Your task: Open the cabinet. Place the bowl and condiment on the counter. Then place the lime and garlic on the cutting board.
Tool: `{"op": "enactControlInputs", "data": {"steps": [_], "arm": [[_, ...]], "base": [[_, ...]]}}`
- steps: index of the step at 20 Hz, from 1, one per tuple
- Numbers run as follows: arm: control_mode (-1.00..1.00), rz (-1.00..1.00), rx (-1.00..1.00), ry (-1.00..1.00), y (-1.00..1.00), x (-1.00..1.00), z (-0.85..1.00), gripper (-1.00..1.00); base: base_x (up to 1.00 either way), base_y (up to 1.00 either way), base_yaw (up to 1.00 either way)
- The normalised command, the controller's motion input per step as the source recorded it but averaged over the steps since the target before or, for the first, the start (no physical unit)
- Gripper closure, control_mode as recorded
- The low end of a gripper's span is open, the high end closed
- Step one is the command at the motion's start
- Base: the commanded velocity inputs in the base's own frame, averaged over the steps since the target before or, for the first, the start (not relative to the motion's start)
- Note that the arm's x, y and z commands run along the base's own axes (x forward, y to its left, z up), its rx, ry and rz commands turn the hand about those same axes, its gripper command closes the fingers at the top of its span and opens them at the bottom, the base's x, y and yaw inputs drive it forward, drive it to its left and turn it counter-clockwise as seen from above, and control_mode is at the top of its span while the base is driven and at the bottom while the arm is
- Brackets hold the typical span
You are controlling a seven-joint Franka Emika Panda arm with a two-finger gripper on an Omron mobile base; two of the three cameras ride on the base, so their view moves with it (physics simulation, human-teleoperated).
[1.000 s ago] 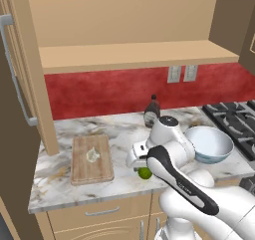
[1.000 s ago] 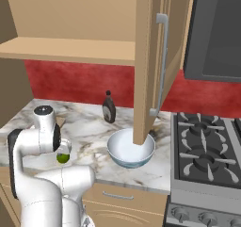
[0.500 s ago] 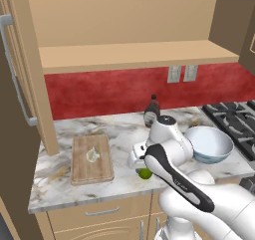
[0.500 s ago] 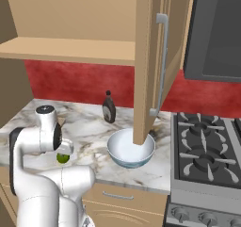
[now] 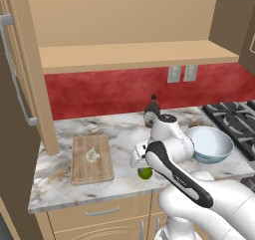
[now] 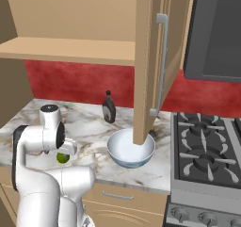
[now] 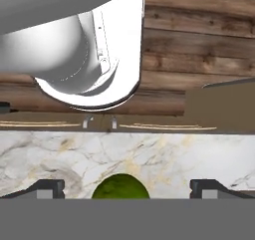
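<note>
Near front edge of desk (image 5: pixel 60 184), pincer (image 7: pixel 121 188) hangs low over lime (image 7: pixel 120 187), fingers (image 7: pixel 49 187) spread wide either side, nothing gripped. Lime sits on marble, right of cutting board (image 5: pixel 91 159). Garlic (image 5: pixel 92 155) lies on board. Bowl (image 5: pixel 209 144) and condiment (image 5: pixel 152 112) stand on desk near stove (image 6: pixel 207 153). Cabinet (image 6: pixel 155 61) doors open.

base views: behind arm, left and right, sharing counter (image 5: pixel 124 129) | hand view: close above marble
</note>
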Motion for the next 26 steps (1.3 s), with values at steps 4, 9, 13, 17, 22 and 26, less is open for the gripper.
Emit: {"op": "enactControlInputs", "data": {"steps": [4, 9, 13, 17, 22, 26], "arm": [[-1.0, 0.0, 0.0, 0.0, 0.0, 0.0, -0.41, -1.0], [-1.0, 0.0, 0.0, 0.0, -0.05, 0.01, -0.36, -1.0], [-1.0, 0.0, 0.0, 0.0, -0.18, 0.0, -0.33, -1.0], [-1.0, 0.0, 0.0, 0.0, -0.24, 0.0, -0.31, -1.0], [-1.0, 0.0, 0.0, -0.01, -0.04, 0.02, -0.27, -1.0], [-1.0, 0.0, 0.0, -0.04, 0.0, 0.0, -0.31, -1.0]], "base": [[0.0, 0.0, 0.0], [0.0, 0.0, 0.0], [0.0, 0.0, 0.0], [0.0, 0.0, 0.0], [0.0, 0.0, 0.0], [0.0, 0.0, 0.0]]}}
